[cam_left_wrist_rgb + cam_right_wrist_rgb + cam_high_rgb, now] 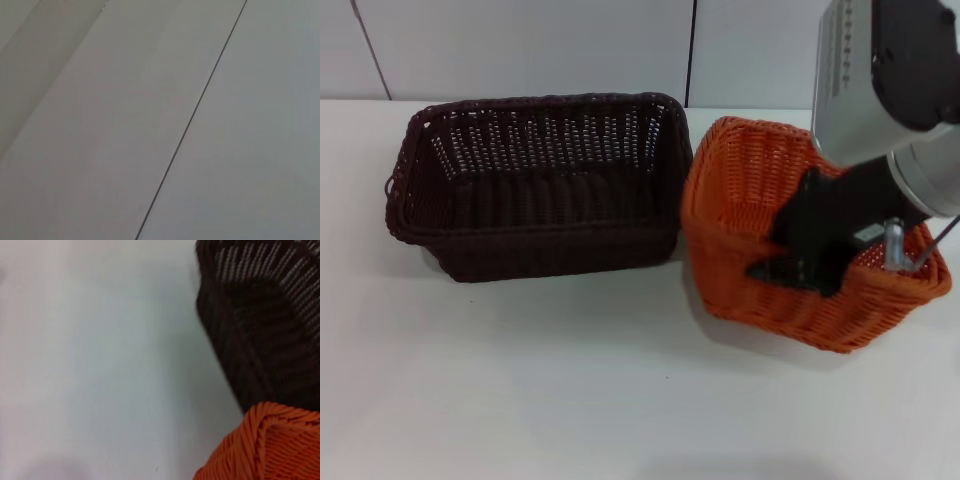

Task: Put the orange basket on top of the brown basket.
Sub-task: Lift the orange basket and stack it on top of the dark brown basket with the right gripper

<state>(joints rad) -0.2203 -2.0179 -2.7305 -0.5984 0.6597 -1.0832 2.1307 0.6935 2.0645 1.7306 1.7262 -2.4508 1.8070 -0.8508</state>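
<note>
The orange basket (790,300) is on the right of the white table, turned askew and tilted, with a shadow under its near side. My right gripper (798,268) reaches down into it and is shut on its near wall at the rim. The brown basket (535,190) stands upright and empty just to its left, almost touching it. The right wrist view shows one corner of the orange basket (265,450) with the brown basket (260,325) beyond it. My left gripper is out of view; the left wrist view shows only a plain panelled surface.
The white table (520,380) stretches in front of and to the left of both baskets. A pale wall with dark seams (691,50) stands right behind them. My right arm's silver forearm (880,80) hangs over the back right.
</note>
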